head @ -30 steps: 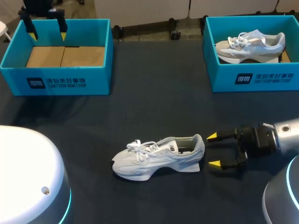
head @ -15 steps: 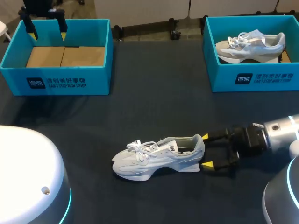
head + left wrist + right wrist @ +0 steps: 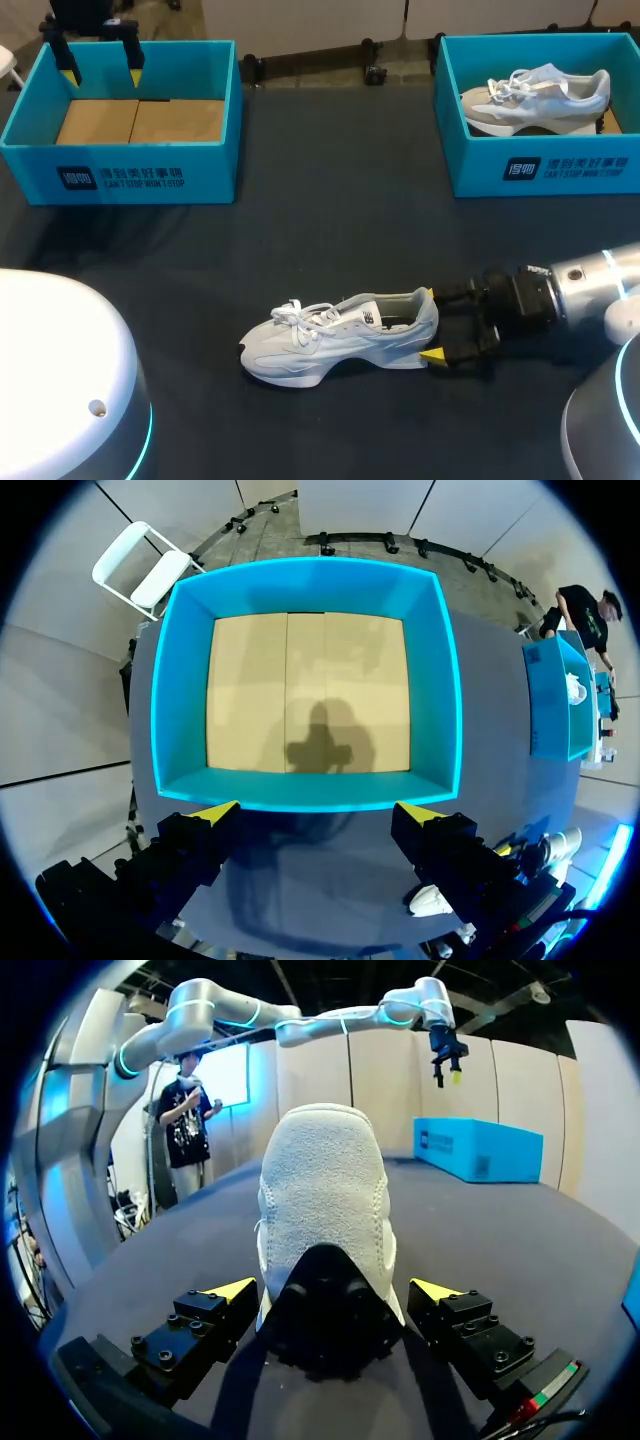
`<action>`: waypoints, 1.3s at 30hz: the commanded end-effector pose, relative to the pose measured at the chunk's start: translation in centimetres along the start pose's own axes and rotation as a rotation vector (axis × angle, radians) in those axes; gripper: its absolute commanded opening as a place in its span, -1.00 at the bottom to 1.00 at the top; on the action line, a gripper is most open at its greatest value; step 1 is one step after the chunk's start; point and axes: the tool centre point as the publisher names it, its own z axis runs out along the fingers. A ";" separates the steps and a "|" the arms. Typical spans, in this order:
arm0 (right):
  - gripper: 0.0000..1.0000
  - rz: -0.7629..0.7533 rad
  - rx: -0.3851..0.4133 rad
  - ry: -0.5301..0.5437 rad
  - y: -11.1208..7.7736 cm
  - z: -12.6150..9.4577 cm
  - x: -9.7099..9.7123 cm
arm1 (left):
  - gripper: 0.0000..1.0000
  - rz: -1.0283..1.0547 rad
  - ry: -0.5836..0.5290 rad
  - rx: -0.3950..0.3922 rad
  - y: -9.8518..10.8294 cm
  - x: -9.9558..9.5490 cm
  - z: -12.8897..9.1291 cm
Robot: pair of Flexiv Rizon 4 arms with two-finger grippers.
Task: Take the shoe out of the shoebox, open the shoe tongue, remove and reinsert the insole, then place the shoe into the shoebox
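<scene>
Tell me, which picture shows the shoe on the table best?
The head view: the whole shoe is seen side-on there, laces to heel. The right wrist view shows only its heel between the open jaws. The left wrist view shows it barely, if at all.

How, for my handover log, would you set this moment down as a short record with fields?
shoe: pale, on its sole on the dark table, out of any box, heel toward the right gripper
right gripper: open, one finger on either side of the heel; contact unclear
left gripper: open, above the left shoebox
left shoebox: blue, empty, bare cardboard floor
right shoebox: blue, holds a second shoe
</scene>
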 end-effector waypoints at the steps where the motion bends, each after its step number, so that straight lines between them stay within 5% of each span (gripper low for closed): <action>1: 1.00 0.004 0.006 -0.001 0.2 0.6 0.0 | 1.00 0.000 0.000 0.000 0.0 0.0 0.0; 39: 1.00 -0.018 -0.042 0.032 1.0 3.4 0.3 | 1.00 0.000 0.000 0.000 0.0 0.0 0.0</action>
